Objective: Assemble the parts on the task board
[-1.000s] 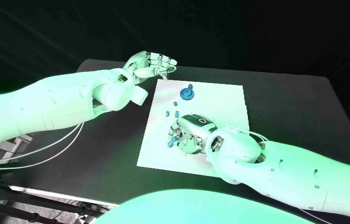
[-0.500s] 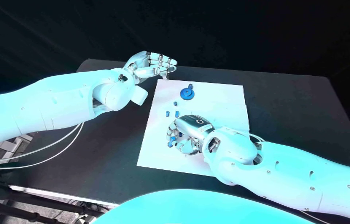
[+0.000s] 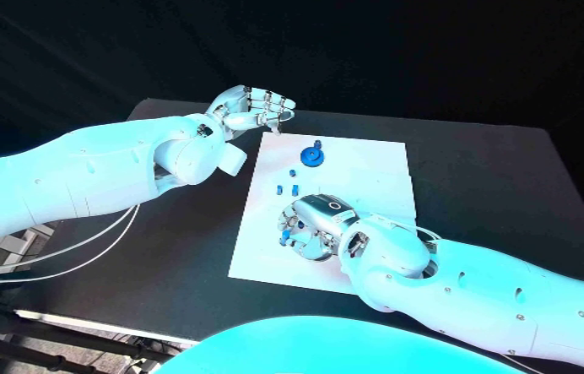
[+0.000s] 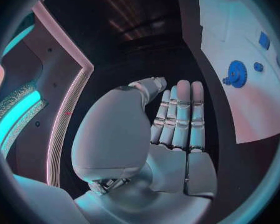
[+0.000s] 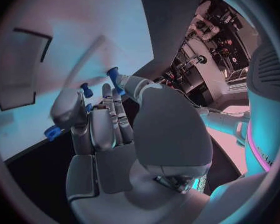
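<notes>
Left hand (image 3: 250, 108) hovering off the far-left corner of the task board (image 3: 377, 171), fingers straight and together, holding nothing. Blue gear (image 3: 313, 155) sitting on the board's far end, small blue parts (image 3: 294, 172) just near it. Right hand (image 3: 314, 226) resting over the board's near-left part, thumb and finger opening around a blue peg (image 5: 114, 78); more blue pieces (image 5: 86, 90) lying beside its fingers.

Two smooth white rounded arms with small dark screw holes, silver metal left hand (image 3: 250, 108) and right hand (image 3: 314, 224) with segmented fingers, pale cables (image 3: 73, 243) at the frame's lower left
</notes>
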{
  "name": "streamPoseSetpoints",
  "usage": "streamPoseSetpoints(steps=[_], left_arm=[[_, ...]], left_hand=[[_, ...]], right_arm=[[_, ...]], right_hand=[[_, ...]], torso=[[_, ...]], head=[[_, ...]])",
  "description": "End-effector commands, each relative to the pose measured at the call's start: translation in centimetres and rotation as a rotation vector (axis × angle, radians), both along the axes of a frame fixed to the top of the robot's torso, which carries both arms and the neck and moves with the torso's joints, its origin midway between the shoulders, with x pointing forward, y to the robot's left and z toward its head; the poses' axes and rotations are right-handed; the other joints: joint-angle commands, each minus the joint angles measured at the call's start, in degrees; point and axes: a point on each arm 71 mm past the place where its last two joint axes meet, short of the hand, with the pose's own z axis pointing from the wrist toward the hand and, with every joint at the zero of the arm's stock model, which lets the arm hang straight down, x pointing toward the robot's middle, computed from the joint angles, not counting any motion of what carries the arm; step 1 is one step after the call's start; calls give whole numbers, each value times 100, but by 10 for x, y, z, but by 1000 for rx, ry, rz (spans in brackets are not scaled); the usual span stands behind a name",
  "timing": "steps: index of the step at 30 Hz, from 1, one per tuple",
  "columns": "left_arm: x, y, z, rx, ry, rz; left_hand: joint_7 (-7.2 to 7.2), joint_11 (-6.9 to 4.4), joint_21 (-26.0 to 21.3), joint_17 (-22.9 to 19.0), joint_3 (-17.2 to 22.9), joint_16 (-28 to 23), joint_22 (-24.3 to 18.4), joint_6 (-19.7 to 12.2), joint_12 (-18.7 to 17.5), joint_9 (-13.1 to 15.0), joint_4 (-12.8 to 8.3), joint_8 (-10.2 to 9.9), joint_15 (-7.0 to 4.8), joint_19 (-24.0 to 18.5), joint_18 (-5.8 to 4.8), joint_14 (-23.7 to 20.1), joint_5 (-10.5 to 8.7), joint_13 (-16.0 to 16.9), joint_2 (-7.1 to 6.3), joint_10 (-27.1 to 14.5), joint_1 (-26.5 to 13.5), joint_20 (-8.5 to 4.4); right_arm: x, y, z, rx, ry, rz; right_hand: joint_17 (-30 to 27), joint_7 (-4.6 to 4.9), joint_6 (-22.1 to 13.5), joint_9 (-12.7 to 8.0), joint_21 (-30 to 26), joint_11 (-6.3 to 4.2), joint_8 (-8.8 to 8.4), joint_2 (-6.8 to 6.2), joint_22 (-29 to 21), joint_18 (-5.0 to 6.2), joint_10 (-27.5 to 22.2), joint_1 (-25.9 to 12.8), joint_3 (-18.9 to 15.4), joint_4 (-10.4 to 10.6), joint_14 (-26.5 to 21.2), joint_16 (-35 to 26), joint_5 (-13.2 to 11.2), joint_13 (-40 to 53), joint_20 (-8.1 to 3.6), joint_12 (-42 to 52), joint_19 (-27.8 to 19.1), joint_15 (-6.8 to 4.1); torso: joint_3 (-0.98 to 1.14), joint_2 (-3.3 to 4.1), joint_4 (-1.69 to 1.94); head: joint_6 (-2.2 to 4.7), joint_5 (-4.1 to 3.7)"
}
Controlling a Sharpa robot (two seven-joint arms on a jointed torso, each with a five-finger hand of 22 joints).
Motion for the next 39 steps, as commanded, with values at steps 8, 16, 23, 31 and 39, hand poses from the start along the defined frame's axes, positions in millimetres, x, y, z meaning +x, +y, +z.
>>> streamPoseSetpoints(steps=[8, 16, 23, 31, 39], left_arm=[[-1, -2, 1, -12, -1, -21], [0, -2, 1, -11, -2, -19], [0, -1, 1, -10, -3, -16], [0, 2, 0, -9, -6, -7], [-2, 4, 0, -10, -5, -3]], left_hand=[[8, -6, -36, -10, -30, -17, -7, -30, 33, -6, -3, 3, 0, -12, 75, -53, 20, -7, 15, -55, -42, 9], [8, -6, -36, -10, -30, -17, -7, -30, 33, -6, -3, 3, 0, -12, 75, -53, 20, -7, 15, -55, -42, 9], [8, -6, -36, -10, -30, -17, -7, -30, 33, -6, -3, 3, 0, -12, 75, -53, 20, -7, 15, -55, -42, 9], [8, -6, -41, -13, -31, -19, -10, -33, 42, -9, -9, 6, 1, -11, 76, -59, 20, -7, 18, -61, -36, 9], [8, -6, -41, -13, -31, -19, -10, -33, 42, -9, -9, 6, 1, -11, 76, -59, 20, -7, 18, -61, -36, 9]], right_arm=[[-3, -6, 8, 100, -30, -13], [-8, -17, 16, 157, -32, -15], [2, -48, 34, 226, -32, -76], [27, -116, 53, 254, 131, -283], [29, -178, 50, 174, 260, -460]], right_hand=[[-560, -56, -338, -122, -834, 98, -285, -41, 513, 176, -806, 66, -634, -59, -263, -285, -7, 67, 103, 460, -343, 137], [-767, -66, -373, -190, -1085, 109, -380, 136, 464, 207, -1230, 324, -1435, 109, -361, -329, 16, 148, 127, 1068, -396, 150], [-521, 84, -82, -220, -570, 15, -312, 167, 603, 128, -918, 441, -1252, 185, -161, -167, 17, 154, 56, 1456, -132, 59], [-27, 46, 225, -232, 471, -171, -181, -44, 868, -39, 400, -14, -1142, 635, 62, 93, -22, 267, -71, 1910, 273, -85], [1151, -190, 163, 97, 1690, -397, 603, 250, 1122, -232, 1559, -434, -2230, 1172, 298, 705, -8, 5343, -258, 6043, 607, -267]], torso=[[9, -3, -9], [5, -3, 1], [-6, -14, -16], [-14, -52, -48], [-24, -101, -117]], head=[[38, -18], [73, -50], [124, -109], [176, -224], [147, -437]])
